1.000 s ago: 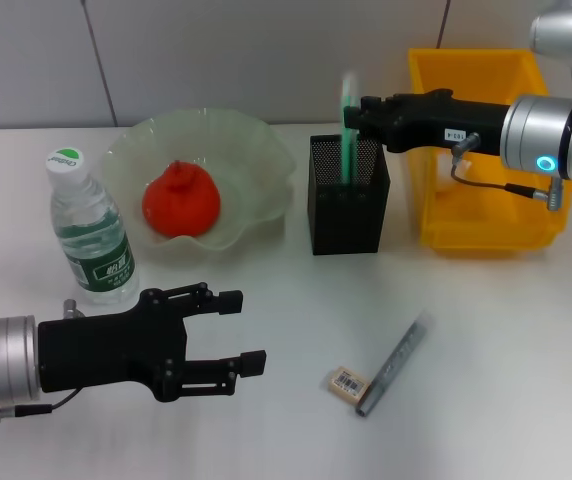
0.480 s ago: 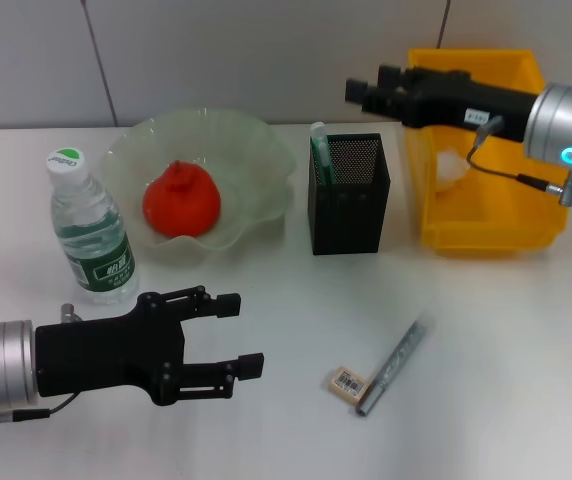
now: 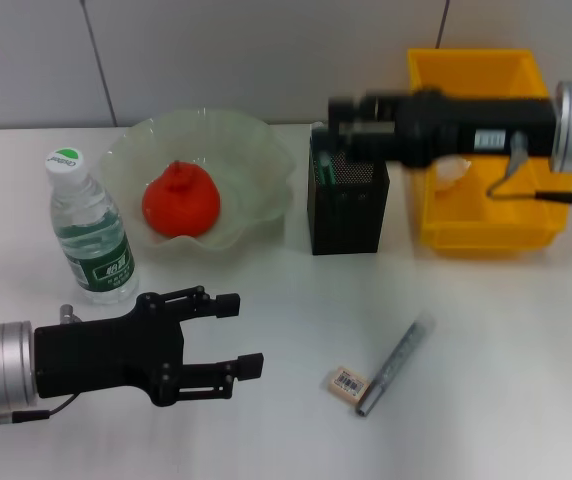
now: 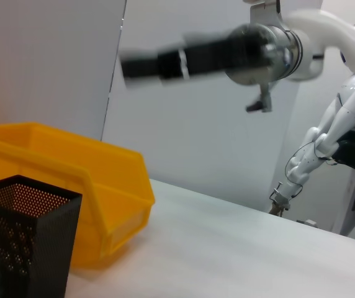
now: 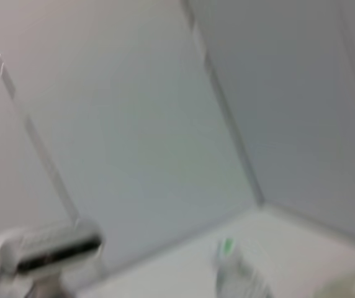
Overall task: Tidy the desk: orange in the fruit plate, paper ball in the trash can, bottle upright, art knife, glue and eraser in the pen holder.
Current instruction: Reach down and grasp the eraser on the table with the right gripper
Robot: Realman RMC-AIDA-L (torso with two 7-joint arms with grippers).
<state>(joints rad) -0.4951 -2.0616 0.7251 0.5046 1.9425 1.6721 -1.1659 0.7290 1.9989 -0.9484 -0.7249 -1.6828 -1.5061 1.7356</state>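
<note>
Right hand [image 3: 338, 122] above pen holder [image 3: 349, 208], fingers blurred, grip cannot tell. Left hand [image 3: 234, 335] open, empty, near-left. Art knife [image 3: 395, 364] on tabletop, near side, long axis near-left to far-right; eraser [image 3: 346, 383] just beside. Both closer to left hand.

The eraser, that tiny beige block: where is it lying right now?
In the head view, the eraser lies on the white desk near the front, right of centre, just left of the art knife and apart from the open left gripper.
</note>
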